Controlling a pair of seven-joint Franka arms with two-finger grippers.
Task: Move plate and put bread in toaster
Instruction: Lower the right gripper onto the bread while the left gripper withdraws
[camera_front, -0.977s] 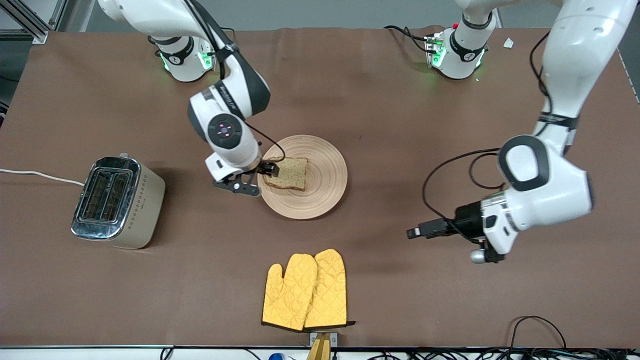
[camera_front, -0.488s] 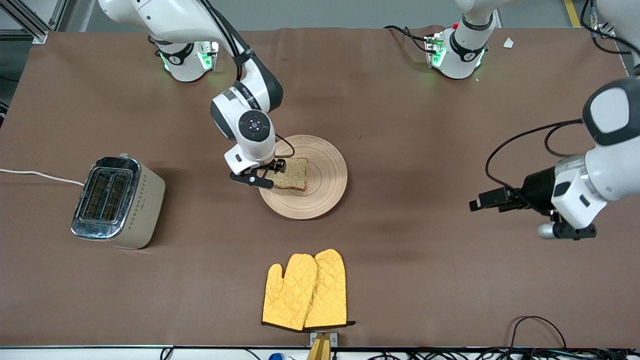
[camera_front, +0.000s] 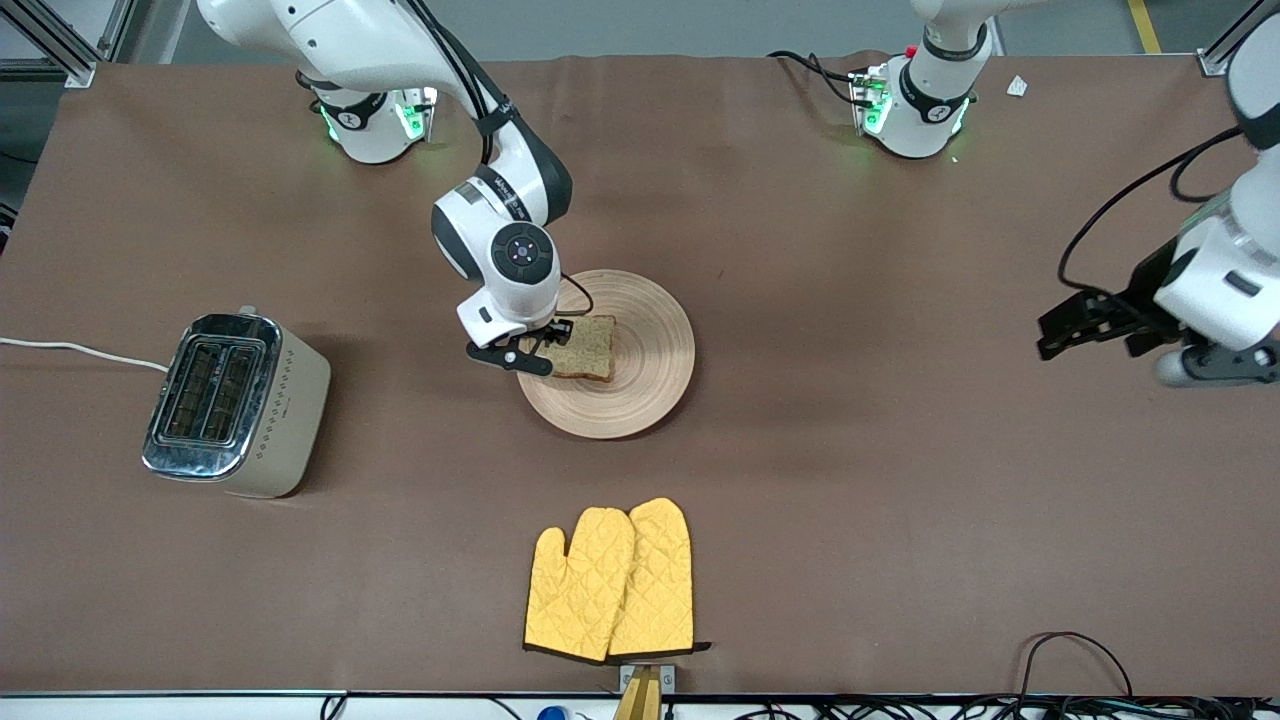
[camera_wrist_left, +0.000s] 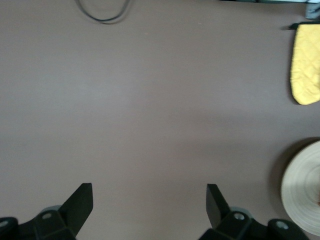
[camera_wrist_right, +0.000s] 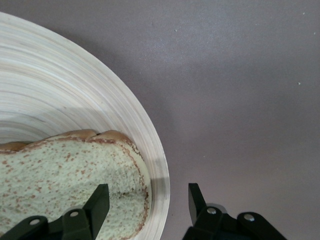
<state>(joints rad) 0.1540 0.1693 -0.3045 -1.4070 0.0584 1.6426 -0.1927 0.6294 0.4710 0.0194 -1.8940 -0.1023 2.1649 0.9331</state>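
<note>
Robot lab: bench-mounted arms, aluminium framing (camera_front: 40, 30), loose cables (camera_front: 1070, 650)

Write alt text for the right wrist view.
The open right gripper hangs over the plate's rim, one finger above the speckled bread lying on the plate, the other over the bare brown table beside it.
</note>
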